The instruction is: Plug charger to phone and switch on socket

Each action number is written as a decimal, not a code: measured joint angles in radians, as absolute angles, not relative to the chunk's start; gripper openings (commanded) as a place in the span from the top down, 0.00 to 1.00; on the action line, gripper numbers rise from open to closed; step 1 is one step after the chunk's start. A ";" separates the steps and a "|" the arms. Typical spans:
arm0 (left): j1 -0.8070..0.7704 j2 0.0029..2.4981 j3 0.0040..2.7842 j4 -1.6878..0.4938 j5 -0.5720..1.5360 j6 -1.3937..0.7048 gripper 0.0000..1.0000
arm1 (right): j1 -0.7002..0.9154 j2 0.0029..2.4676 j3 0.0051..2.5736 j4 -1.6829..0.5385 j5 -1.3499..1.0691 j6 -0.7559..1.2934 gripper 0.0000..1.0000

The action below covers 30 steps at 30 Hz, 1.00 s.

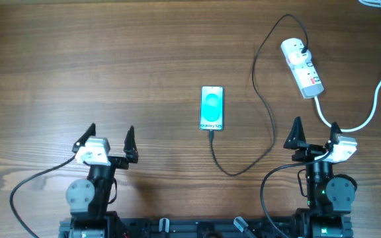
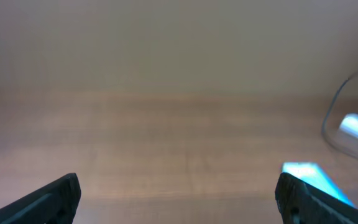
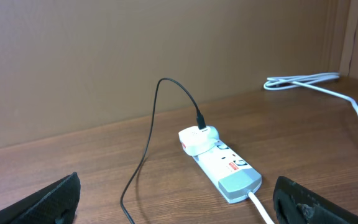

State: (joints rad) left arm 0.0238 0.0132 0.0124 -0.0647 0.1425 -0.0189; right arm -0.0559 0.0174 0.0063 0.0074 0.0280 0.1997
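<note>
The phone (image 1: 211, 108) lies flat in the middle of the table, its cyan-green screen up; it shows as a blurred cyan patch (image 2: 309, 174) in the left wrist view. The charger (image 1: 272, 135), a thin black cable, runs from the phone's near edge in a loop up to a white adapter (image 1: 294, 47) on the socket (image 1: 307, 76). Whether its tip sits inside the phone I cannot tell. The socket (image 3: 225, 169) lies ahead of my right gripper (image 1: 315, 127), which is open and empty (image 3: 176, 193). My left gripper (image 1: 111, 134) is open too (image 2: 178, 186), well left of the phone.
A thick white cord (image 1: 369, 112) leaves the socket's near end, curves right past my right gripper and runs off the back right corner; its far loop (image 3: 303, 81) rests on the table. The wooden table (image 1: 111, 59) carries nothing else.
</note>
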 measured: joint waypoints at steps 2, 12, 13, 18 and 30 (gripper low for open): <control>0.011 0.014 0.012 -0.064 0.133 -0.019 0.00 | -0.056 0.017 0.006 0.007 0.028 0.200 0.00; 0.064 0.014 0.012 -0.064 0.124 -0.019 0.00 | -0.056 0.017 0.006 0.007 0.028 0.197 0.00; 0.065 0.014 0.012 -0.064 0.124 -0.019 0.00 | -0.056 0.017 0.006 0.007 0.028 0.197 0.00; 0.065 0.014 0.012 -0.064 0.124 -0.019 0.00 | -0.056 0.017 0.006 0.007 0.028 0.197 0.00; 0.065 0.014 0.012 -0.064 0.124 -0.019 0.00 | -0.056 0.017 0.006 0.007 0.028 0.197 0.00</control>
State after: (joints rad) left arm 0.0650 0.0135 0.0120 -0.0639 0.1238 -0.0193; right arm -0.0559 0.0166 0.0059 0.0074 0.0280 0.1967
